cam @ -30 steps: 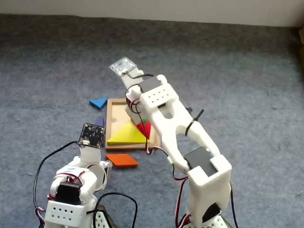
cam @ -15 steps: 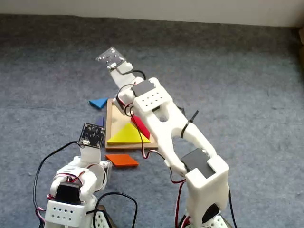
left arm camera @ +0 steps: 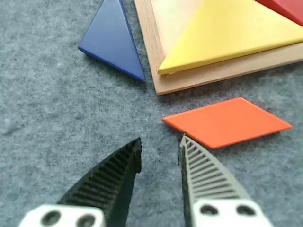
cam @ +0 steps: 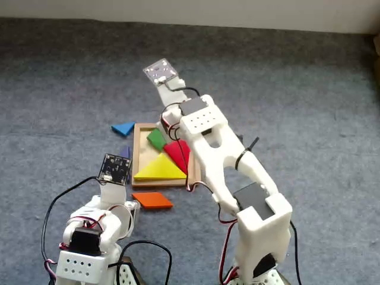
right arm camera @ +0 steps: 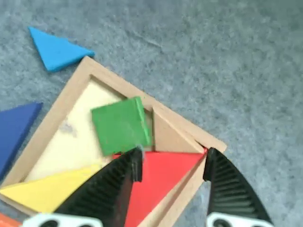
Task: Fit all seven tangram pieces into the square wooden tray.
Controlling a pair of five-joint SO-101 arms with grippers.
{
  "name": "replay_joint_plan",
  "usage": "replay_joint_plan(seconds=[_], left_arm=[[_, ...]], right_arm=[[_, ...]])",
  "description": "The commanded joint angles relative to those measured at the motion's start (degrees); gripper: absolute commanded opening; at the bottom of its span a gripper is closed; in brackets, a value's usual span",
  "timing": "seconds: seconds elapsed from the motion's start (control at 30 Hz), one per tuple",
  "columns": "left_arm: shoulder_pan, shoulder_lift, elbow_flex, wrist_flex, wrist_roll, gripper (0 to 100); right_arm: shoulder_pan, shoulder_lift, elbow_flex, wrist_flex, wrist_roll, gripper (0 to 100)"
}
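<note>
Lying perhaps askew: smooth green square (right arm camera: 120, 125)

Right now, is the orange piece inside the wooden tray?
No, the orange piece lies flat on the carpet just outside the wooden tray.

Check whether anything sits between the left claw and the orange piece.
Nothing visible does. The left claw hangs open over the carpet, and the orange piece lies flat right ahead of it, its near edge close by one fingertip.
</note>
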Motion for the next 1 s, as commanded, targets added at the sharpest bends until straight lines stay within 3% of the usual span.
replay_joint_plan(seconds=[0.0,0.2,0.37,0.5,0.77,0.97], left_arm=[[0.9,-2.1,1.1,0.2,0.4,15],[0.9,-2.1,1.1,0.2,0.4,15],[0.9,-2.1,1.1,0.2,0.4,15],[0.9,-2.1,1.1,0.2,0.4,15],[0.9,-2.1,1.1,0.2,0.4,15],[0.9,-2.1,1.1,0.2,0.4,15]], right_arm=[[1.3,-8.8,-6.3,10.6,-0.5,20.6],[3.6,-21.1,-6.8,23.8,-0.5,15.6],[8.9,-30.7,3.5,25.2,0.5,1.9],[13.1,-38.1,15.2,25.0,6.6,0.6],[22.9,-52.4,39.7,13.4,4.0,0.6],[26.3,-59.6,56.9,4.5,4.0,0.6]])
